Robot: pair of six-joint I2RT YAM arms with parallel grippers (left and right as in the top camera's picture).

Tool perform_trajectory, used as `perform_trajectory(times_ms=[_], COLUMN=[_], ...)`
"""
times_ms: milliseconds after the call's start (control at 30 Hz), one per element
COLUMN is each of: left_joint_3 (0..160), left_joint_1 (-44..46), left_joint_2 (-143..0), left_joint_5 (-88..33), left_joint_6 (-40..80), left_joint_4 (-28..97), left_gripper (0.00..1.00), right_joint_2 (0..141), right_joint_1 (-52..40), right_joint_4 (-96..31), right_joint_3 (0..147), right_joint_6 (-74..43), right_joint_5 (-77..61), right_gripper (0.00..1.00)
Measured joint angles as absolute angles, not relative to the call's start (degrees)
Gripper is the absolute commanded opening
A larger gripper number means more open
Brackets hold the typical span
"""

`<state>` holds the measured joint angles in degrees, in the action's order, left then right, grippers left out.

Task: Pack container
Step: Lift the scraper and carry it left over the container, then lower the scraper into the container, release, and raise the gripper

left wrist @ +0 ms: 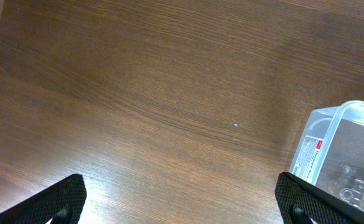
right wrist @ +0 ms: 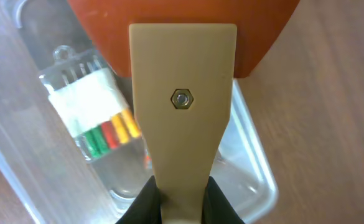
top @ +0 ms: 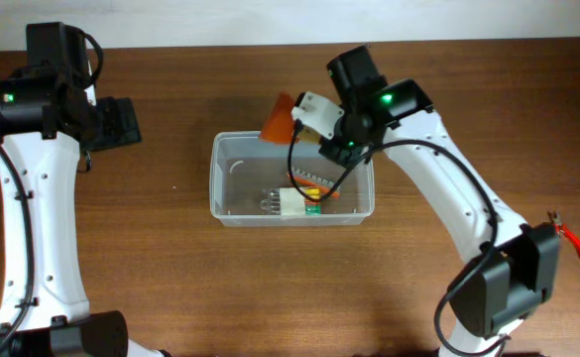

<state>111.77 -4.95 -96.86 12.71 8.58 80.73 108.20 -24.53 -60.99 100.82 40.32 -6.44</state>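
Right wrist view: the right hand (right wrist: 180,198) pinches the beige handle of an orange-bladed scraper (right wrist: 182,93) above the container (right wrist: 256,171), which sits mid-counter (top: 171,288). The blade appears to overhang the far rim, so letting go here could tip the scraper out onto the wood, or land it on the clear pack of coloured bits (right wrist: 91,109) lying inside. The left hand (left wrist: 188,202) hovers spread and empty off to the side. A red-handled item (top: 567,238) lies well apart.

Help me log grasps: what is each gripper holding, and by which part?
The right gripper grips the orange-bladed scraper by its tan handle's end; left gripper holds nothing.
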Motion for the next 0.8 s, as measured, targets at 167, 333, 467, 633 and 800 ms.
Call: perform_trajectory(times_ms=[167, 333, 467, 633, 800], left_joint_3=[111.8, 111.8, 111.8, 111.8, 111.8], left_joint_1=[-5.0, -5.0, -5.0, -5.0, -5.0], left_joint_2=[-96.9, -96.9, -96.9, -96.9, -96.9], left_joint_5=[12.7, 12.7, 12.7, 12.7, 12.7], left_joint_6=[8.6, 8.6, 8.6, 8.6, 8.6], left_joint_4=[80.7, 80.7, 80.7, 80.7, 80.7], left_gripper=[0.99, 0.99, 0.99, 0.99, 0.99], right_joint_2=[108.4, 110.3, 113.1, 115.4, 116.2], right_joint_1=[-27.0, -27.9, -27.9, -27.9, -27.9], right_joint_4=[-61.3, -61.3, -61.3, -61.3, -61.3], right_joint_3=[100.8, 100.8, 100.8, 100.8, 100.8], right_joint_6=[40.3, 40.4, 40.3, 40.3, 40.3], right_joint_5=[-7.0, -7.2, -7.2, -7.2, -7.2], right_gripper=[0.10, 0.10, 0.10, 0.10, 0.10])
